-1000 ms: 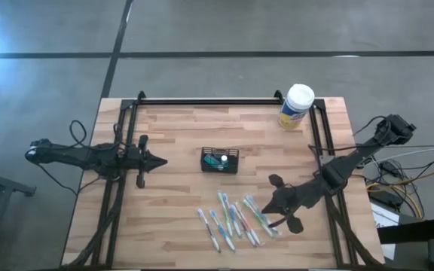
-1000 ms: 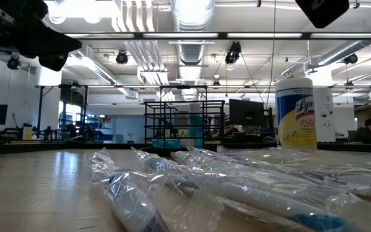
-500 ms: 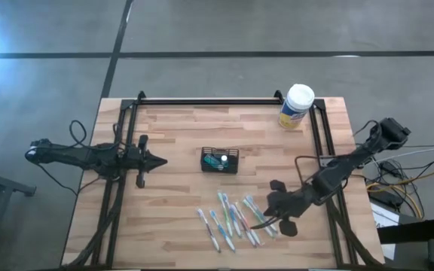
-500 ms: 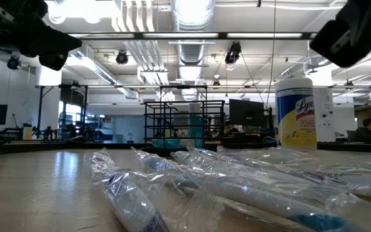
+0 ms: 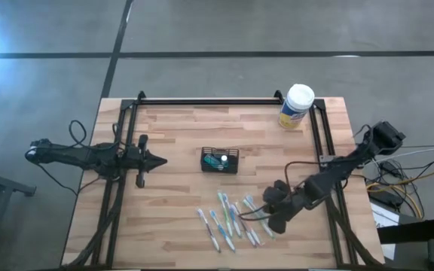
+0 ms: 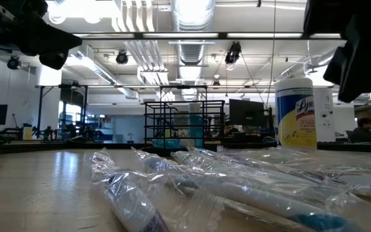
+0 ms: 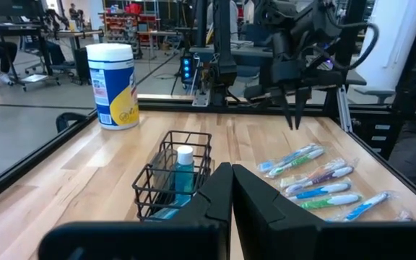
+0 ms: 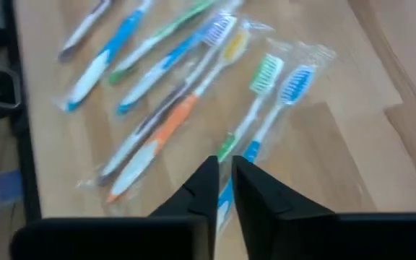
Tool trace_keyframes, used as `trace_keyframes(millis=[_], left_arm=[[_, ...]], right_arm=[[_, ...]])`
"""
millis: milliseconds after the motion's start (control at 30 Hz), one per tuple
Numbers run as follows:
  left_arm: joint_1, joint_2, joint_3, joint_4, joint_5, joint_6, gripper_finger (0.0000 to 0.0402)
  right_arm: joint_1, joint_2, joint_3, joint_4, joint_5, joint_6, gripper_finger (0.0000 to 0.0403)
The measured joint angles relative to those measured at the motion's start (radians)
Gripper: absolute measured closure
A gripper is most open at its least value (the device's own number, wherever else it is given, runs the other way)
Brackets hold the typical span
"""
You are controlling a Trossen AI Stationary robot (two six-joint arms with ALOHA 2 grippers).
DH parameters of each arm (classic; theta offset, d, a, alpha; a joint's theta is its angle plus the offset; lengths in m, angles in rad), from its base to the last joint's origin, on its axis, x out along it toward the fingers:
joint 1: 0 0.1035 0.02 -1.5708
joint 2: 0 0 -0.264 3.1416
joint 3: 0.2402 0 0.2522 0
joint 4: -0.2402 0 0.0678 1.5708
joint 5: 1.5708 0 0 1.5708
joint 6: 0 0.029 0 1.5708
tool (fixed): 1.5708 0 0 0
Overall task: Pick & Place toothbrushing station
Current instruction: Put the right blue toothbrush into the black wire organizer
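Wooden tabletop [image 5: 179, 143] carries the toothbrushing station [image 5: 220, 159] at its center, long axis left-right in the high view. Left pincer [image 5: 160, 159], pressed together, waits left of it. Right pincer [image 5: 266, 216], barely parted and holding nothing, hovers lower right over wrapped toothbrushes [image 5: 236, 220].

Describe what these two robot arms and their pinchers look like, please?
Both arms are dark, nearly black, slim and jointed. The left arm and right arm each end in a two-finger gripper: left gripper, right gripper. The fingers are flat, matte black wedges tapering to narrow tips. Dark cables loop alongside the right arm.
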Motion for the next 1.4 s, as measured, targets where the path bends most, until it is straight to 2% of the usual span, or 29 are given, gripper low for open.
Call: trace_keyframes(millis=[233,400,533,600,800,867,1100,1400], left_arm=[[0.0,0.0,0.0,-0.001,0.0,0.0,0.039],[0.0,0.0,0.0,-0.002,0.0,0.0,0.039],[0.0,0.0,0.0,-0.005,0.0,0.0,0.039],[0.0,0.0,0.0,-0.005,0.0,0.0,0.039],[0.0,0.0,0.0,-0.005,0.003,-0.008,0.039],[0.001,0.0,0.0,-0.011,0.003,-0.011,0.039],[0.001,0.001,0.0,-0.028,0.012,-0.012,0.039],[0.0,0.001,0.0,-0.028,0.03,-0.012,0.039]], right_arm=[[-0.022,0.057,0.0,-0.005,0.004,0.203,0.0292],[-0.022,0.101,0.009,-0.003,-0.019,0.266,0.027],[-0.024,0.161,0.065,-0.02,-0.036,0.264,0.0266],[-0.029,0.198,0.122,-0.085,-0.036,0.26,0.0266],[-0.041,0.351,0.357,-0.489,-0.036,0.256,0.0266],[-0.045,0.408,0.422,-0.562,-0.035,0.234,0.0266],[-0.057,0.501,0.554,-0.57,-0.007,0.137,0.0266],[-0.086,0.487,0.508,-0.562,-0.058,0.163,0.0266]])
